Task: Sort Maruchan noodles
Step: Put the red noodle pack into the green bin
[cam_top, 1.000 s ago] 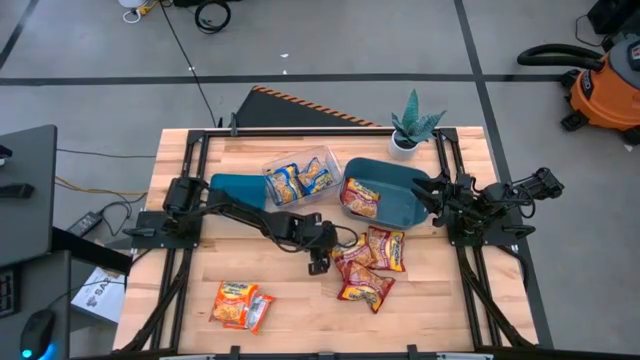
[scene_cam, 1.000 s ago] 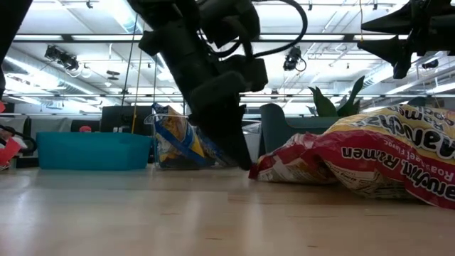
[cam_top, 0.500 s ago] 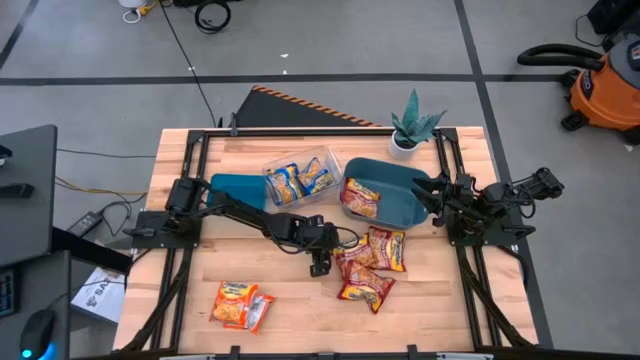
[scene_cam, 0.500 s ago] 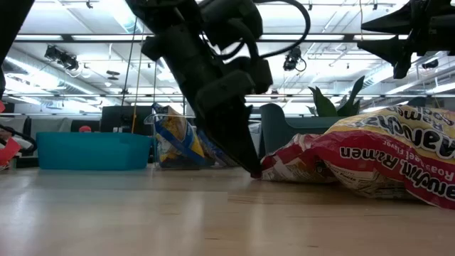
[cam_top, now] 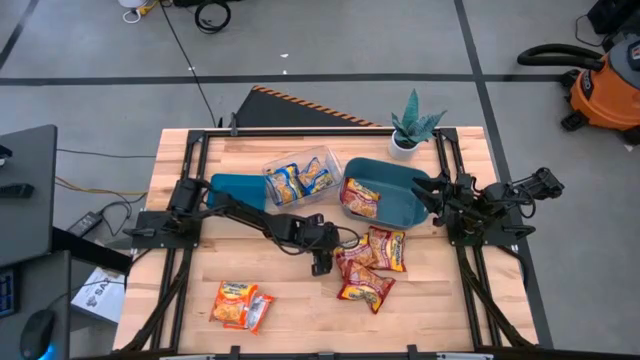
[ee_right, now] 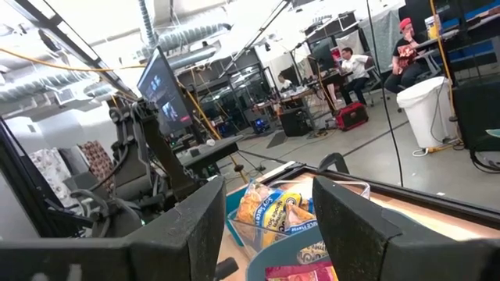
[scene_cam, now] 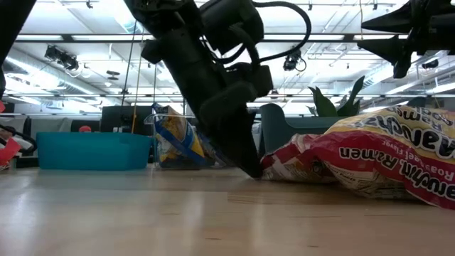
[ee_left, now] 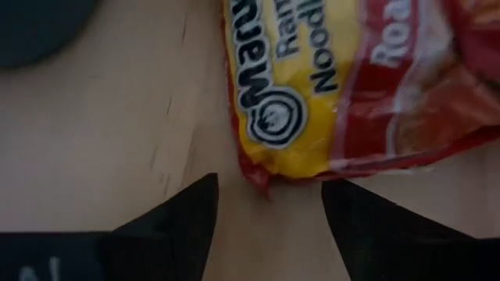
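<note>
On table [cam_top: 190, 290]: three red packets [cam_top: 368, 262], two orange [cam_top: 241, 304].

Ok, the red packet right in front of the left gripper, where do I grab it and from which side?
Probably at its near corner, coming from the side where the left gripper already is. The red packet lies flat on the table and that crimped corner points into the gap between the open fingers. Go low along the wood, since packets overlap its far side.
</note>
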Available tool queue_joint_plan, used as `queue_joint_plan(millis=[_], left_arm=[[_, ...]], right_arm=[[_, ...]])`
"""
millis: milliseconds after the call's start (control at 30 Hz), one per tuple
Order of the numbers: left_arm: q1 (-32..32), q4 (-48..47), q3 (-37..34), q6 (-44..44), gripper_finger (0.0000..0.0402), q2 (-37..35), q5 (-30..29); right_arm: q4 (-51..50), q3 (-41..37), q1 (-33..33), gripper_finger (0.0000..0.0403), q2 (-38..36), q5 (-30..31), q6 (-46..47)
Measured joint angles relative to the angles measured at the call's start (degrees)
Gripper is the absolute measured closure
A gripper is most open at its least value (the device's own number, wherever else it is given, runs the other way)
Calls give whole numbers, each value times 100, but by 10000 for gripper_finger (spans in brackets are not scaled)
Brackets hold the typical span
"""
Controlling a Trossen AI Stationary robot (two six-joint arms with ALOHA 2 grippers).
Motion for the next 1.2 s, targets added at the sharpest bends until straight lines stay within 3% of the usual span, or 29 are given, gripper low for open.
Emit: queue_joint_plan(millis=[567, 867, 1067, 1200], left_arm=[[1, 335, 4, 285, 282, 149, -118], [40, 325, 213, 807, 385, 148, -674], [245, 287, 332, 1305, 391, -227, -611], [467, 328, 330, 1650, 391, -578, -126]], right_arm=[[16, 0, -1, 204, -1, 2, 1], [16, 0, -1, 204, 1, 0, 0], [17, 0, -1, 204, 0, 2, 0], [16, 0, -1, 204, -1, 2, 0]])
